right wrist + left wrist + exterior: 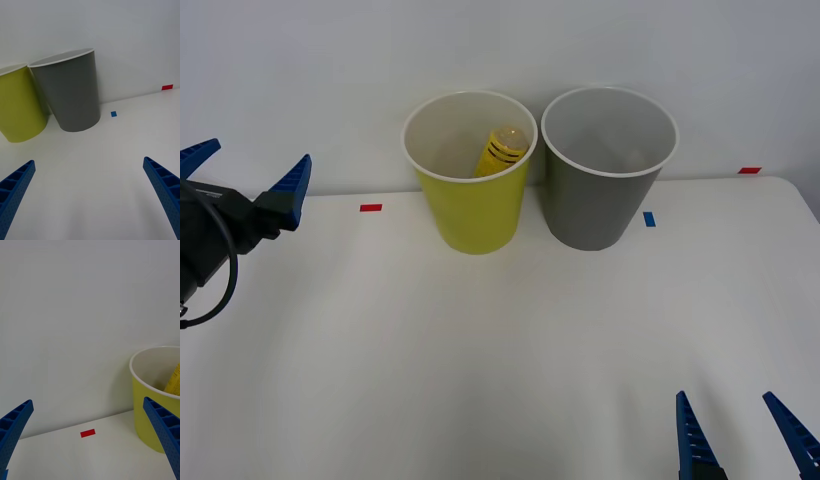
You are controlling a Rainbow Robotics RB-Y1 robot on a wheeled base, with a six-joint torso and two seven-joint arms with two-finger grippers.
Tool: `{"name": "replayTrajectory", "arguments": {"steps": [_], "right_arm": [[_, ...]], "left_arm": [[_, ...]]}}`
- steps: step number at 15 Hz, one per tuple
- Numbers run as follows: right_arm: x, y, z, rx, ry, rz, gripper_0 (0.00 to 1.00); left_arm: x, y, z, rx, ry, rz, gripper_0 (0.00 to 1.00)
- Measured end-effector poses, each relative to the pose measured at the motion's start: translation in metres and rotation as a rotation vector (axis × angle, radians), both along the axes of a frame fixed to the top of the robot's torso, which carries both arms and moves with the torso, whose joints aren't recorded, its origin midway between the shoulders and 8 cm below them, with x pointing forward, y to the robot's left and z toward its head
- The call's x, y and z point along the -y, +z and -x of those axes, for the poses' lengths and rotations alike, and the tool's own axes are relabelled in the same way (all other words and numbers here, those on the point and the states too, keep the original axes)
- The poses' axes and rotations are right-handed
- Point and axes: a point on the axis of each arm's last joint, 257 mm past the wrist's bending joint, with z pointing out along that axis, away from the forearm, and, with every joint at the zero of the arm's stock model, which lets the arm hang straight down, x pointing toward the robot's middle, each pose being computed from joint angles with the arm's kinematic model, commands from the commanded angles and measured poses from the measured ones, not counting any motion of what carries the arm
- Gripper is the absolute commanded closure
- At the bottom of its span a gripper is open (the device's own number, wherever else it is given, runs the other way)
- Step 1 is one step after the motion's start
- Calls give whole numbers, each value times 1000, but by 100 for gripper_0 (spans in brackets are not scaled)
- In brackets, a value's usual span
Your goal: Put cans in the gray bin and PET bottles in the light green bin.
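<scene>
With the PET bottle [502, 150] already leaning inside the light green bin [472, 215], the left pincer [250, 172] and right pincer [742, 432], both spread wide and empty, should keep clear of both bins, the gray bin [595, 205] included.

Two bins [470, 215] [608, 205], one bottle [500, 150]

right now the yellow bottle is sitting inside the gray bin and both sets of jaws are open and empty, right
Not quite. The yellow bottle is inside the light green bin, not the gray bin, whose visible inside holds nothing. The front view shows this, and the left wrist view confirms it. The rest stands: the left gripper and the right gripper both have open, empty jaws.
</scene>
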Motion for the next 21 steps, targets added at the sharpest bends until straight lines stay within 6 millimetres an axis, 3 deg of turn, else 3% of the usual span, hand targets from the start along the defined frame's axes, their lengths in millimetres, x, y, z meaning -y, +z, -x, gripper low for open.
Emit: {"name": "replayTrajectory", "arguments": {"steps": [5,11,17,21], "right_arm": [[0,0,0,0,0,0,0],[0,0,0,0,0,0,0],[0,0,0,0,0,0,0],[0,0,0,0,0,0,0]], "left_arm": [[-10,-31,26,-5,14,5,0],[-9,-62,38,-66,25,48,0],[-18,-70,50,-29,93,29,0],[-23,-83,73,47,125,52,0]]}}
